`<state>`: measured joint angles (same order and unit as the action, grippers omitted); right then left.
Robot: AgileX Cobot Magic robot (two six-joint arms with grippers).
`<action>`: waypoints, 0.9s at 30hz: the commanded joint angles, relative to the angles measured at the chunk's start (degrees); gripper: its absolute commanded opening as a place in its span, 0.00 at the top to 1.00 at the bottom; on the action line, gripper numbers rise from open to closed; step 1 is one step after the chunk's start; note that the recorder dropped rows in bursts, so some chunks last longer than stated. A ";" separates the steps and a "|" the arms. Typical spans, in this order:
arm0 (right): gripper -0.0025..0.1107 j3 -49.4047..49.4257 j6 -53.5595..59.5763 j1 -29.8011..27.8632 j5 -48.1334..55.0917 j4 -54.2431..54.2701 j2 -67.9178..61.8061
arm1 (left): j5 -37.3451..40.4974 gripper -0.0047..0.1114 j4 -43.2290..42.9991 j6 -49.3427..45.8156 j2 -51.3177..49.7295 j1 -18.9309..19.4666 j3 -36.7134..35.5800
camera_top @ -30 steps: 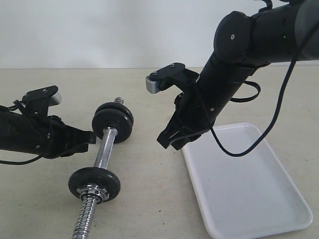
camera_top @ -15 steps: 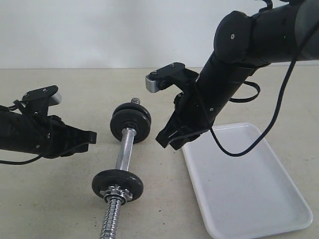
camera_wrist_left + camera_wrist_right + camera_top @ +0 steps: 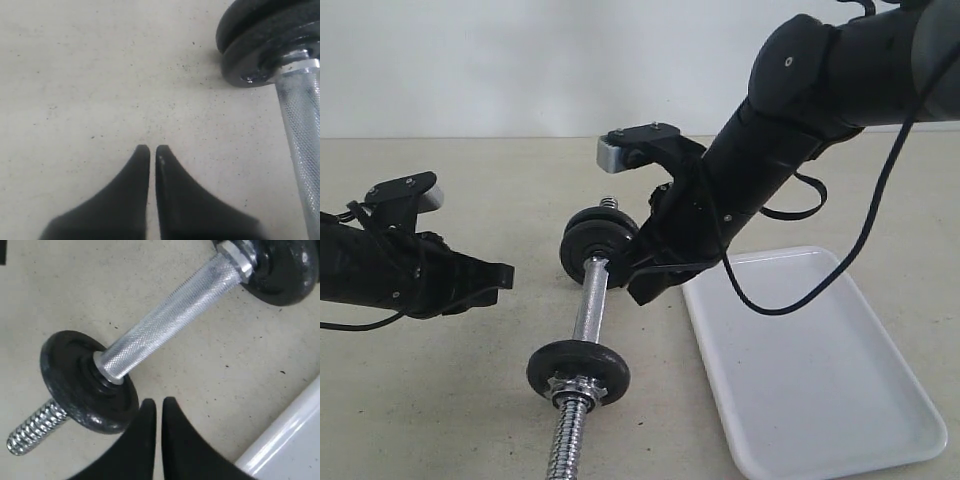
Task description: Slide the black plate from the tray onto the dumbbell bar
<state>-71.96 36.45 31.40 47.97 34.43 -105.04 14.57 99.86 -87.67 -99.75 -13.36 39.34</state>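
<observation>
The dumbbell bar (image 3: 591,308) lies on the table, its knurled chrome middle (image 3: 170,322) showing in the right wrist view. Two black discs are stacked at its far end; the black plate (image 3: 599,246) (image 3: 89,382) (image 3: 270,45) is there. A disc with a chrome star nut (image 3: 578,373) (image 3: 287,270) sits at the near end. My right gripper (image 3: 636,290) (image 3: 159,400) is shut and empty, one finger right beside the far disc's rim. To the bar's left my left gripper (image 3: 506,273) (image 3: 150,147) is shut and empty, apart from it. The white tray (image 3: 810,370) (image 3: 287,440) holds nothing.
The bar's threaded near end (image 3: 563,450) reaches the front edge of the exterior view. The right arm's cable (image 3: 840,275) hangs over the tray. A pale wall stands behind the table.
The dumbbell has shifted to the right, toward the tray. My right gripper has moved left to the far discs. The left arm has stayed still.
</observation>
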 commanded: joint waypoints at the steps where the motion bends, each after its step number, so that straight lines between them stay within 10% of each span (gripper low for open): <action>1: 0.98 0.01 2.60 0.59 -0.48 4.21 0.41 | 0.67 0.92 0.09 0.20 0.07 0.02 -0.44; 14: 0.98 0.01 4.62 2.31 -4.67 1.26 0.41 | 0.45 0.92 0.09 -3.61 0.49 0.02 -0.77; 27: 0.98 0.01 -11.54 2.31 -6.31 -25.60 10.86 | -1.31 0.92 0.09 -7.89 16.66 0.13 -0.77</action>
<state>-71.93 29.10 33.64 41.91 13.97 -98.05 14.18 99.86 -94.76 -87.41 -13.36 38.91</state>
